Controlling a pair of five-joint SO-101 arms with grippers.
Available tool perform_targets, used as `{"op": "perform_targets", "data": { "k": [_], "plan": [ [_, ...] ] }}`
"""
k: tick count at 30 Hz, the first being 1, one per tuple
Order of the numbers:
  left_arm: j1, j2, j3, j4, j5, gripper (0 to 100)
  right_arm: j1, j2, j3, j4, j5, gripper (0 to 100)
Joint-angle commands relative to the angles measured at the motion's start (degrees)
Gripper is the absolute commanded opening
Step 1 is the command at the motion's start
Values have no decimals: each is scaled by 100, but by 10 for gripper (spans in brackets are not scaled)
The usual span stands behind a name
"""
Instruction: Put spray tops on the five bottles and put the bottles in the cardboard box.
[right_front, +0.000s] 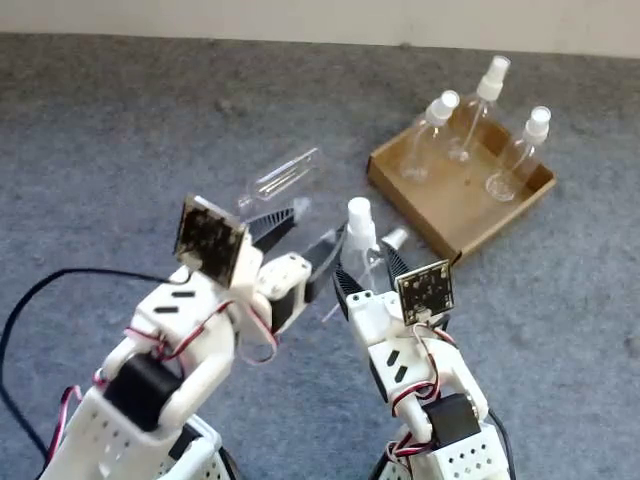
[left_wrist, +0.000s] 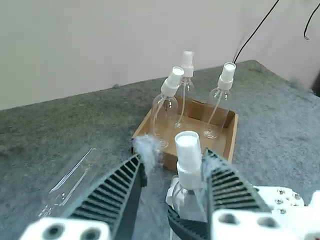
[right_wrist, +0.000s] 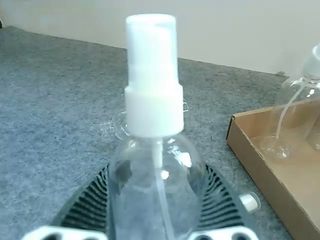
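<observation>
**Topped bottle held upright between the two arms**

At the left, a bare bottle (right_front: 282, 175) is seen lying on its side on the grey counter (right_front: 110, 120) with no spray top fitted. It is judged to be the last one awaiting work. Near it, the left gripper (left_wrist: 172, 160) is held with its jaws open, both just to the left of a spray top (left_wrist: 189, 152), though contact cannot be made out. The placing suggests the top is being seated or checked. The bottle (right_wrist: 152, 195) under that top is gripped by its body in the closed jaws of the right gripper (right_front: 366, 262) and kept upright, so that the neck is offered to the other arm. A small pale part (right_front: 395, 238) is seen just beside the right jaws; what it is cannot be told. At the right, the cardboard box (right_front: 452, 210) is set open side up, with three topped bottles (right_front: 475, 110) stood toward its far side. The near part of its floor is left bare. Open counter lies before its low near wall, so room for a lift over that edge is judged ample.
</observation>
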Motion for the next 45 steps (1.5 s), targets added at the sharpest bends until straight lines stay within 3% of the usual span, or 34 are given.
{"op": "perform_targets", "data": {
  "k": [1, 6, 11, 16, 24, 30, 39, 45],
  "plan": [
    [-92, -673, -84, 624, -53, 154, -48, -48, 910, -22, -18, 9],
    [-101, -1182, 910, 703, -53, 153, 31, -57, 901, -31, -9, 9],
    [-101, -1895, 1974, 703, -26, 152, 752, -57, 796, -690, -9, 9],
    [-66, -3011, 2686, 703, -35, 34, 1068, -57, 822, -1270, -44, 9],
    [-40, -2967, 3618, -35, -18, 20, 576, -57, 778, -1622, -44, 6],
    [110, -2967, 4233, -835, -18, 20, 75, -57, 796, -2756, -44, 6],
    [831, -2967, 4242, -888, -9, 20, -857, -57, 822, -3011, -44, 6],
    [1314, -2967, 4242, -923, -9, 5, -1033, -57, 822, -3011, -44, 5]
  ]
}}
